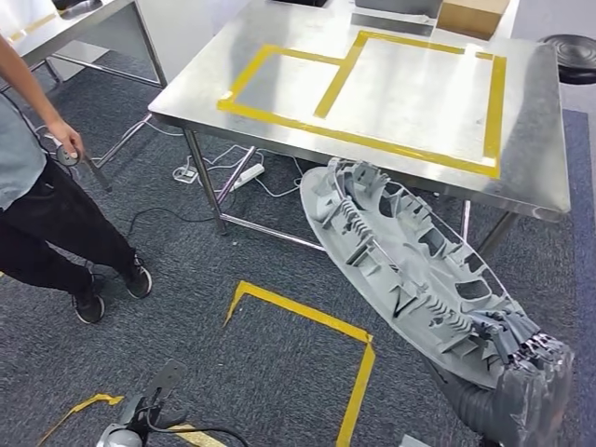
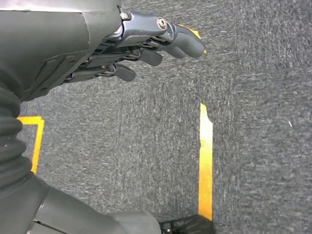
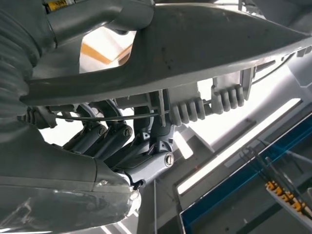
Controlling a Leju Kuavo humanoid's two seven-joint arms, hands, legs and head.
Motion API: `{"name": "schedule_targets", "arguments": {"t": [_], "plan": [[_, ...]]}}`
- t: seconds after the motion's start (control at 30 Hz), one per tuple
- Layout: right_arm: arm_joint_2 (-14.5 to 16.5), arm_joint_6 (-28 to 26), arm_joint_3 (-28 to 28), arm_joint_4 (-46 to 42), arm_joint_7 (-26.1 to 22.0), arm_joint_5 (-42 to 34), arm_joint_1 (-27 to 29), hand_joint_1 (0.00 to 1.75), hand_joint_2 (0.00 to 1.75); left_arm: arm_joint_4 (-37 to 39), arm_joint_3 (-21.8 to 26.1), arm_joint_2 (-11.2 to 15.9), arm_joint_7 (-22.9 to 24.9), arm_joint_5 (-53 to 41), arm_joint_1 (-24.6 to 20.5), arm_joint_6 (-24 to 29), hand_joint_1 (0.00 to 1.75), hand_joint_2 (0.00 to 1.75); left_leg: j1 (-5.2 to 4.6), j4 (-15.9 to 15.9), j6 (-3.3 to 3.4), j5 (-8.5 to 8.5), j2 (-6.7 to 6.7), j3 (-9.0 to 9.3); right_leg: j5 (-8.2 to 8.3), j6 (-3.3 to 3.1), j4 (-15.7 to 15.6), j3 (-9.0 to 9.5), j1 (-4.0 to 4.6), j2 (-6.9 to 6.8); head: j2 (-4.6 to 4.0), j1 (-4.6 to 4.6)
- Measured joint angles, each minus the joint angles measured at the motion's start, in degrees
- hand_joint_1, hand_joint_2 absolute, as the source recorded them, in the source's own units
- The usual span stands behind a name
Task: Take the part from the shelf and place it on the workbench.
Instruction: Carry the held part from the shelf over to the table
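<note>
At our lower right, our right hand (image 1: 534, 386) grips one long grey part (image 1: 408, 261), held tilted in front of the steel table (image 1: 541, 121). Our left hand (image 2: 147, 44) hangs empty, fingers straight, over grey carpet (image 2: 257, 97). One person (image 1: 42, 196) stands left.

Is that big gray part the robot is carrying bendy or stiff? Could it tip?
Probably stiff: the part has many molded ribs and juts out without drooping. Likely light for its size, since it looks like a thin shell. It may tip or swing, because the right robot hand holds only one end, far from its middle.
</note>
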Motion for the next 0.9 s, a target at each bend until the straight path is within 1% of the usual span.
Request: {"name": "schedule_targets", "arguments": {"t": [0.07, 0.1, 0.13, 0.17, 0.2, 0.23, 0.27, 0.3, 0.33, 0.37, 0.4, 0.43, 0.47, 0.5, 0.57, 0.6, 0.63, 0.67, 0.7, 0.73, 0.77, 0.8, 0.83, 0.87, 0.9], "plan": [[-0.06, 0.03, -0.17, 0.00, -0.03, -0.15, -0.39, 1.75, 1.75, 0.00, -0.01, 0.01, 0.01, -0.06, -0.05, -0.07, 0.00, 1.75, 0.12, 0.03, -0.57, -0.12, 0.01, -0.08, 0.22, -0.73, -0.01, -0.17, -0.04, 0.10, 0.00, -0.09], [-0.08, 0.05, -0.23, 0.01, -0.03, -0.40, -0.66, 1.75, 1.75, 0.00, -0.03, -0.02, 0.02, -0.08, -0.09, -0.10, 0.00, 1.75, 0.17, 0.79, -0.84, -0.80, 0.03, -0.40, 0.31, -1.14, -0.11, -0.16, -0.11, 0.11, 0.00, -0.19], [-0.09, 0.07, -0.27, 0.01, -0.03, -0.67, -0.99, 1.75, 1.75, 0.00, -0.05, -0.05, 0.02, -0.12, -0.14, -0.14, 0.00, 1.75, 0.20, 2.75, -1.11, -2.10, 0.04, -1.25, 0.42, -1.50, -0.23, -0.13, -0.23, 0.09, 0.00, -0.30], [-0.10, 0.10, -0.30, 0.03, -0.03, -0.92, -1.31, 1.75, 1.75, 0.00, -0.08, -0.08, 0.02, -0.15, -0.16, -0.19, 0.00, 1.75, 0.22, 5.99, -1.30, -3.91, 0.05, -2.71, 0.46, -1.75, -0.27, -0.13, -0.27, 0.08, 0.00, -0.42], [-0.10, 0.12, -0.31, 0.07, -0.03, -1.09, -1.53, 1.75, 1.75, 0.00, -0.11, -0.12, 0.02, -0.18, -0.17, -0.23, 0.00, 1.75, 0.24, 10.03, -1.43, -5.82, 0.05, -4.57, 0.47, -1.93, -0.27, -0.16, -0.26, 0.06, 0.00, -0.54], [-0.11, 0.14, -0.31, 0.15, -0.03, -1.11, -1.66, 1.75, 1.75, 0.00, -0.13, -0.13, 0.02, -0.20, -0.15, -0.26, 0.00, 1.75, 0.27, 13.79, -1.49, -7.25, 0.05, -6.32, 0.46, -1.99, -0.26, -0.18, -0.23, 0.06, 0.00, -0.54], [-0.12, 0.16, -0.31, 0.24, -0.03, -1.10, -1.72, 1.75, 1.75, 0.00, -0.13, -0.13, 0.04, -0.21, -0.11, -0.26, 0.00, 1.75, 0.26, 16.13, -1.49, -7.75, 0.05, -7.44, 0.45, -2.03, -0.26, -0.18, -0.21, 0.07, 0.00, -0.56], [-0.13, 0.16, -0.32, 0.34, -0.02, -1.11, -1.77, 1.75, 1.75, 0.00, -0.13, -0.12, 0.07, -0.22, -0.08, -0.27, 0.00, 1.75, 0.26, 16.27, -1.42, -7.06, 0.05, -7.56, 0.45, -2.03, -0.26, -0.16, -0.20, 0.11, 0.00, -0.56], [-0.13, 0.17, -0.33, 0.42, -0.02, -1.11, -1.83, 1.75, 1.75, 0.00, -0.13, -0.11, 0.09, -0.24, -0.08, -0.28, 0.00, 1.75, 0.26, 14.16, -1.29, -5.39, 0.05, -6.60, 0.44, -2.02, -0.26, -0.12, -0.20, 0.16, 0.00, -0.56], [-0.14, 0.19, -0.34, 0.46, -0.01, -1.13, -1.91, 1.75, 1.75, 0.00, -0.14, -0.10, 0.10, -0.25, -0.12, -0.32, 0.00, 1.75, 0.26, 10.45, -1.11, -3.25, 0.05, -4.83, 0.42, -1.97, -0.25, -0.06, -0.21, 0.20, 0.00, -0.57], [-0.14, 0.22, -0.36, 0.50, 0.00, -1.20, -2.01, 1.75, 1.75, 0.00, -0.16, -0.09, 0.10, -0.27, -0.18, -0.36, 0.00, 1.75, 0.23, 6.33, -0.93, -1.51, 0.05, -2.89, 0.36, -1.82, -0.18, -0.07, -0.10, 0.23, 0.00, -0.57], [-0.14, 0.26, -0.37, 0.55, 0.01, -1.38, -2.14, 1.75, 1.75, 0.00, -0.18, -0.10, 0.10, -0.31, -0.25, -0.40, 0.00, 1.75, 0.23, 3.03, -0.76, -0.45, 0.04, -1.36, 0.33, -1.60, -0.11, -0.15, 0.02, 0.27, 0.00, -0.55], [-0.14, 0.31, -0.39, 0.61, 0.04, -1.59, -2.30, 1.75, 1.75, 0.00, -0.21, -0.11, 0.10, -0.37, -0.29, -0.43, 0.00, 1.75, 0.18, 1.01, -0.60, -0.06, 0.03, -0.48, 0.35, -1.30, -0.10, -0.26, 0.13, 0.29, 0.00, -0.51], [-0.14, 0.35, -0.40, 0.69, 0.06, -1.78, -2.45, 1.75, 1.75, 0.00, -0.22, -0.13, 0.10, -0.44, -0.30, -0.45, 0.00, 1.75, 0.10, 0.24, -0.42, -0.17, 0.02, -0.24, 0.41, -0.96, -0.16, -0.36, 0.20, 0.31, 0.00, -0.50], [-0.15, 0.49, -0.42, 0.82, 0.10, -1.96, -2.69, 1.75, 1.75, 0.00, -0.25, -0.18, 0.10, -0.55, -0.23, -0.50, 0.00, 1.75, 0.13, -0.08, 0.15, -0.03, 0.01, -0.26, 0.46, -0.32, -0.35, -0.48, 0.10, 0.28, 0.00, -0.50], [-0.16, 0.58, -0.43, 0.85, 0.11, -1.98, -2.80, 1.75, 1.75, 0.00, -0.25, -0.19, 0.10, -0.57, -0.23, -0.52, 0.00, 1.75, 0.22, -0.22, 0.47, 0.06, 0.01, -0.19, -0.01, -0.02, 0.20, -0.76, 0.06, 0.20, 0.00, -0.40], [-0.19, 0.69, -0.43, 0.90, 0.11, -2.00, -2.93, 1.75, 1.75, 0.00, -0.25, -0.18, 0.10, -0.60, -0.26, -0.54, 0.00, 1.75, 0.34, -0.36, 0.79, 0.14, 0.02, -0.12, -1.07, 0.26, 1.82, -1.54, 0.03, 0.13, 0.00, -0.24], [-0.24, 0.82, -0.43, 0.98, 0.12, -2.01, -3.11, 1.75, 1.75, 0.00, -0.25, -0.16, 0.10, -0.63, -0.29, -0.59, 0.00, 1.75, 0.41, -0.42, 1.01, 0.16, 0.02, -0.06, -2.66, 0.49, 4.72, -2.94, -0.01, 0.04, 0.00, -0.12], [-0.27, 0.97, -0.43, 1.11, 0.13, -2.03, -3.29, 1.75, 1.75, 0.00, -0.25, -0.11, 0.10, -0.64, -0.31, -0.63, 0.00, 1.75, 0.39, -0.41, 1.17, 0.12, 0.03, -0.05, -4.48, 0.68, 8.58, -4.73, -0.05, -0.01, 0.00, 0.04], [-0.31, 1.10, -0.43, 1.28, 0.15, -2.05, -3.44, 1.75, 1.75, 0.00, -0.26, -0.10, 0.10, -0.65, -0.29, -0.68, 0.00, 1.75, 0.35, -0.40, 1.27, 0.08, 0.04, -0.04, -5.95, 0.82, 12.46, -6.63, -0.08, -0.02, 0.00, 0.05], [-0.33, 1.24, -0.44, 1.49, 0.19, -2.07, -3.54, 1.75, 1.75, 0.00, -0.26, -0.11, 0.10, -0.66, -0.26, -0.72, 0.00, 1.75, 0.31, -0.39, 1.33, 0.03, 0.04, 0.01, -6.57, 0.92, 15.16, -8.04, -0.10, -0.03, 0.00, 0.03], [-0.34, 1.38, -0.44, 1.69, 0.22, -2.09, -3.61, 1.75, 1.75, 0.00, -0.26, -0.11, 0.10, -0.67, -0.24, -0.73, 0.00, 1.75, 0.29, -0.38, 1.35, -0.06, 0.03, 0.10, -6.07, 0.95, 15.79, -8.50, -0.10, -0.03, 0.00, 0.05], [-0.34, 1.52, -0.43, 1.90, 0.25, -2.10, -3.67, 1.75, 1.75, 0.00, -0.26, -0.11, 0.10, -0.67, -0.24, -0.74, 0.00, 1.75, 0.30, -0.38, 1.33, -0.17, 0.00, 0.27, -4.49, 0.92, 14.08, -7.80, -0.11, -0.04, 0.00, 0.04], [-0.36, 1.67, -0.43, 2.08, 0.26, -2.10, -3.75, 1.75, 1.75, 0.00, -0.26, -0.12, 0.10, -0.68, -0.24, -0.79, 0.00, 1.75, 0.32, -0.38, 1.25, -0.35, -0.03, 0.50, -2.25, 0.84, 10.43, -6.09, -0.13, -0.08, 0.00, 0.05], [-0.37, 1.80, -0.42, 2.24, 0.26, -2.11, -3.83, 1.75, 1.75, 0.00, -0.26, -0.12, 0.10, -0.68, -0.25, -0.84, 0.00, 1.75, 0.30, -0.38, 1.09, -0.56, -0.06, 0.73, -0.54, 0.75, 6.41, -4.07, -0.12, -0.11, 0.00, 0.06]]}}
